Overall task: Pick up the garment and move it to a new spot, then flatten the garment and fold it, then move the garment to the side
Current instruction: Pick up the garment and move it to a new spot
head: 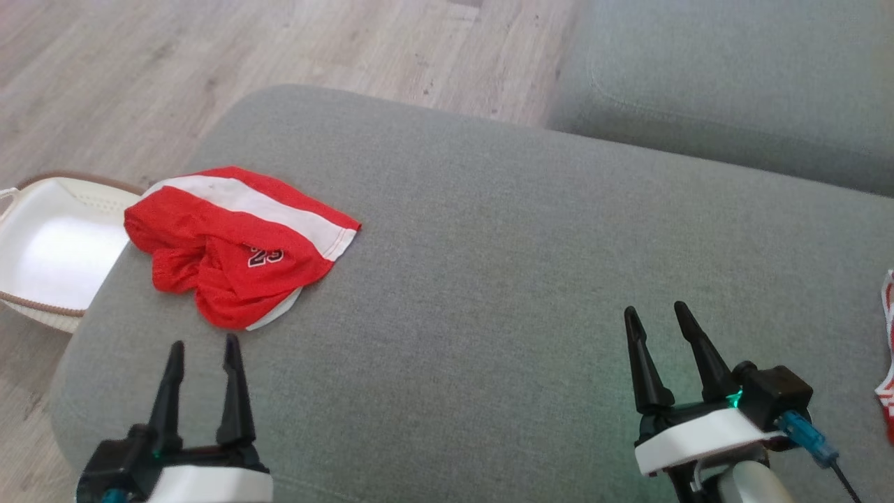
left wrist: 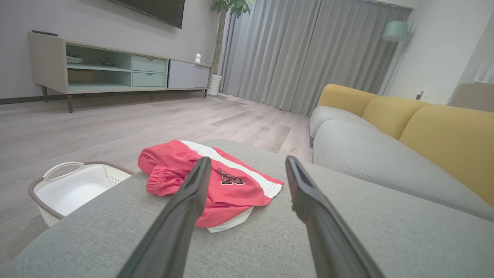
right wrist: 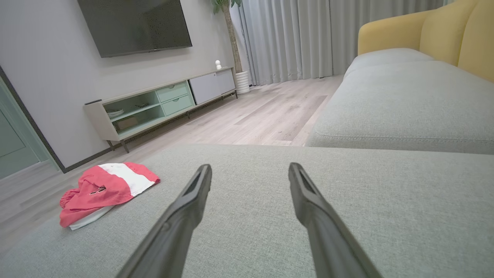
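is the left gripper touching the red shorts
Apart. The head view shows bare grey cushion between the left gripper and the red shorts.

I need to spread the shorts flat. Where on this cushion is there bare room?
The wide middle of the cushion is bare, between the shorts at its left end and the right gripper. The left end is crowded: shorts, the left gripper before them, the basket just beyond the edge.
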